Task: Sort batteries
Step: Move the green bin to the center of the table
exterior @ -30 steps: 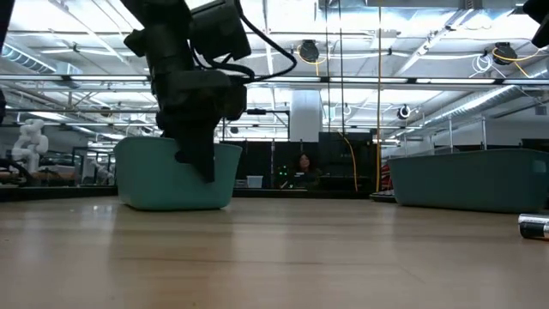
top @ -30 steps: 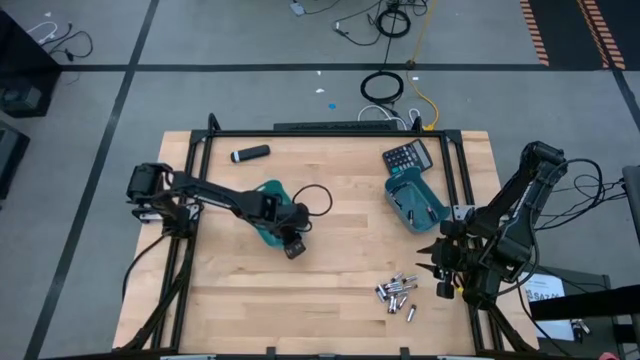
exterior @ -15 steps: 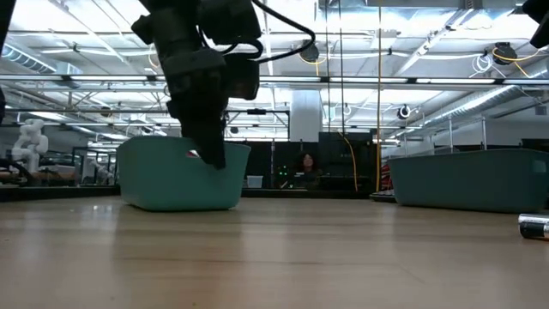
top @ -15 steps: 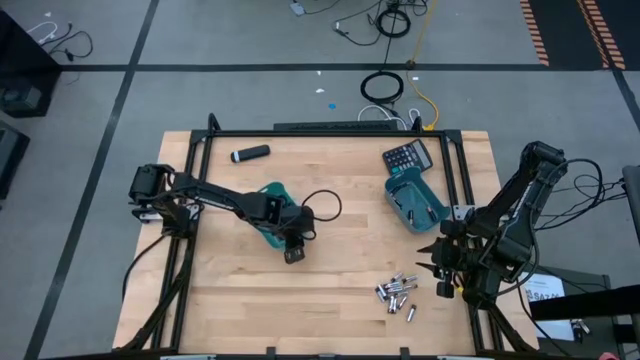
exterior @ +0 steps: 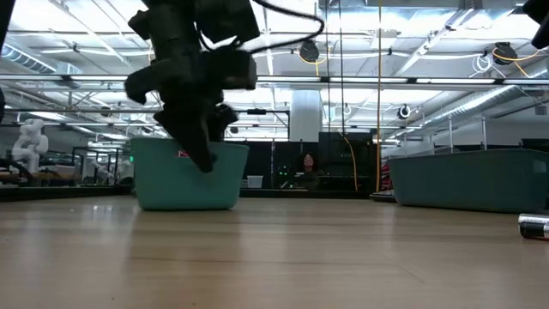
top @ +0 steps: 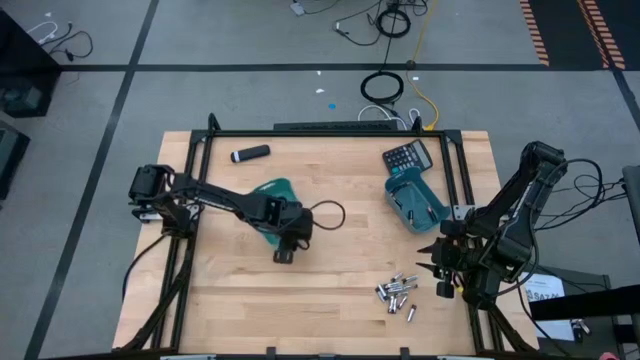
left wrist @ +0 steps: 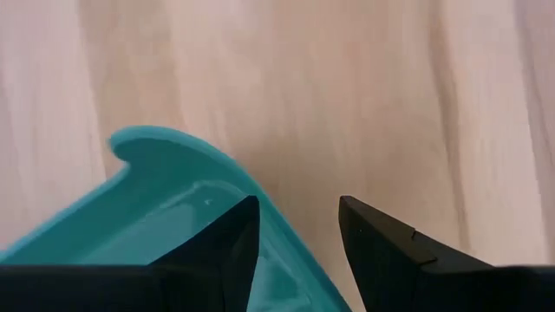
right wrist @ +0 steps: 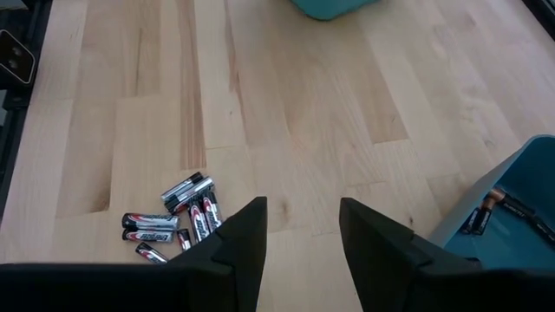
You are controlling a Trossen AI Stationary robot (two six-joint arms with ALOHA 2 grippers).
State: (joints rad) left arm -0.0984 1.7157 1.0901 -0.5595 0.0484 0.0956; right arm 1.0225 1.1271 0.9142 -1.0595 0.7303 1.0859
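Note:
The batteries (top: 397, 293) lie in a loose heap on the table near its near right corner, and they also show in the right wrist view (right wrist: 178, 221). One battery (exterior: 533, 226) lies at the low view's right edge. My left gripper (top: 283, 250) is open at the near side of the left teal bin (top: 268, 195), with the bin's wall between its fingers (left wrist: 299, 225). My right gripper (top: 440, 270) waits open by the table's right edge, just right of the heap. My left gripper stands astride the left bin's rim (left wrist: 290, 256), coming from above. One finger (left wrist: 225, 238) is inside the bin and the other (left wrist: 381, 243) outside. The rim runs beside the inner finger; the fingers are not shut on it. The bin rests flat on the table (exterior: 184, 180).
A second teal bin (top: 415, 200) sits far right and holds a few batteries (right wrist: 490, 212). A dark calculator (top: 407, 156) lies behind it. A black cylinder with a white tip (top: 250, 153) lies near the far left. Bare wood stretches between the bins.
My left gripper has swung a little toward the table's near left and has turned about its wrist. The left bin has turned with it on the table, and its near end has shifted. My right arm has kept still.

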